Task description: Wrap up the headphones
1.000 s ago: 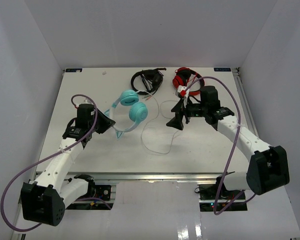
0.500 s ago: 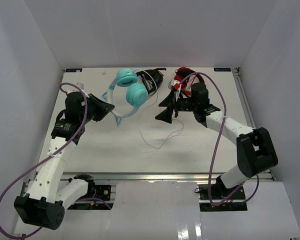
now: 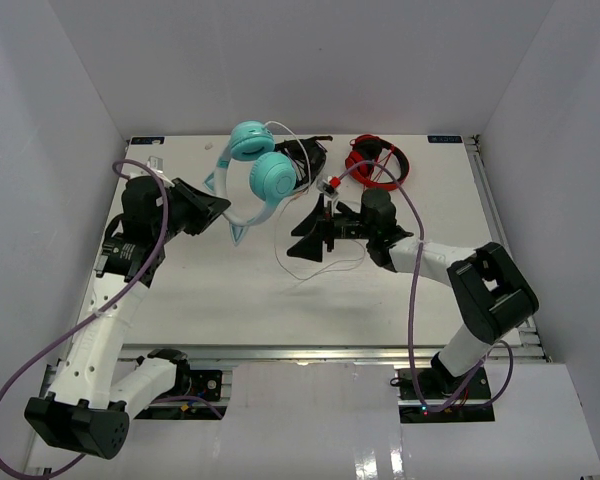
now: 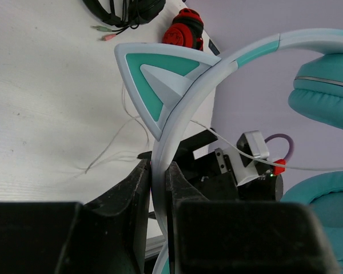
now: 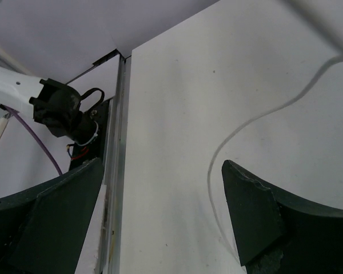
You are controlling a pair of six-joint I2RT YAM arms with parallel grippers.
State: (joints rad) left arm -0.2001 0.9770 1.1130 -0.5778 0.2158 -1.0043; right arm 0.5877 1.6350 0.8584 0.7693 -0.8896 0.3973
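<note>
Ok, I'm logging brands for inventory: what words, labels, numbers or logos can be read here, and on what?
No text is readable in any view.
The headphones: no brand or lettering shows on cups or headband.
The dark strips at the far corners of the table: possibly printed, too small to read.

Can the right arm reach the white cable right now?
Probably yes: the right gripper is open, well above the cable lying loose on the table, with nothing between them. The left gripper only pinches the headband.
</note>
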